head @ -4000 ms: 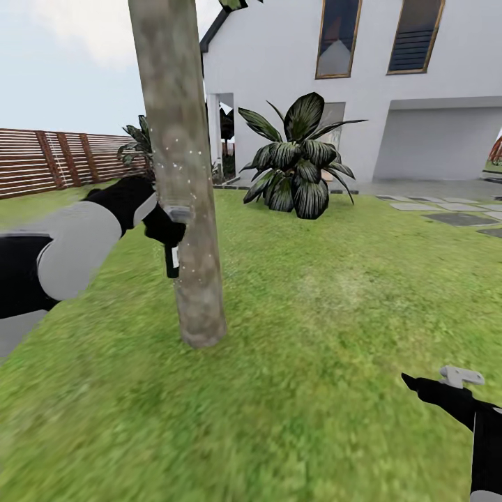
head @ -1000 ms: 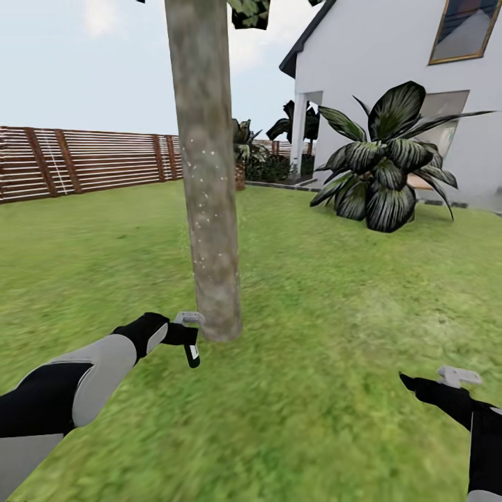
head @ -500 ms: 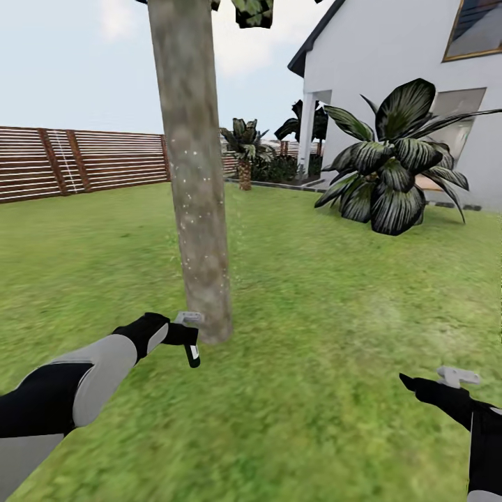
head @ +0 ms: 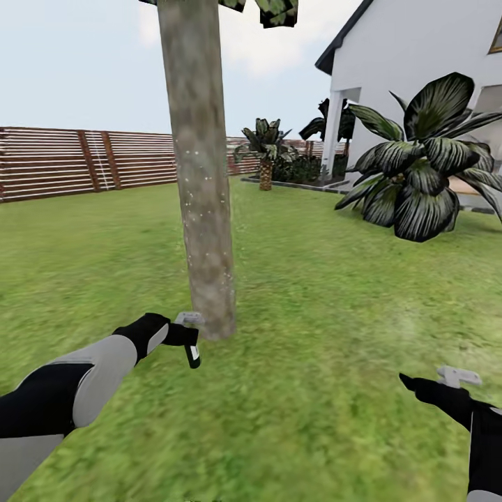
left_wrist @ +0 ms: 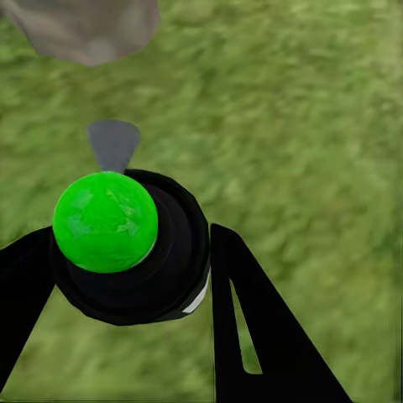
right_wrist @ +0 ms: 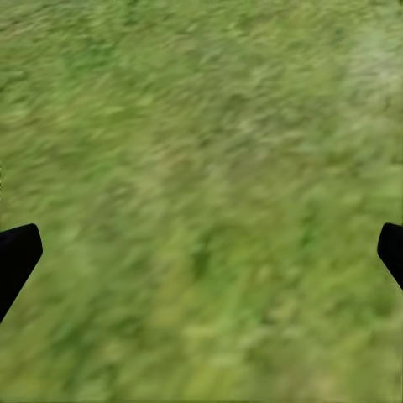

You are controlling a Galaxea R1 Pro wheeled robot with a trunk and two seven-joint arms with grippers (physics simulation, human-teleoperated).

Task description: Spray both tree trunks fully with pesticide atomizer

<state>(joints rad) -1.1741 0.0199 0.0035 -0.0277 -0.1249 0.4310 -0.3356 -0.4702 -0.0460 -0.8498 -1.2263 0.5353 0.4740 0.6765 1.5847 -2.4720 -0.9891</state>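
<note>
left gripper (head: 183,336) is clamped on the pesticide atomizer (head: 192,354), held low just beside the base of the tree trunk (head: 201,174), which is speckled with pale dots. right gripper (right_wrist: 201,252) hangs over grass (head: 314,293) at near right, fingers spread wide with nothing between them

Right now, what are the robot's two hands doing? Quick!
Left gripper: closed on the pesticide atomizer, beside the tree trunk.
Right gripper: open, empty, over the grass.
</note>
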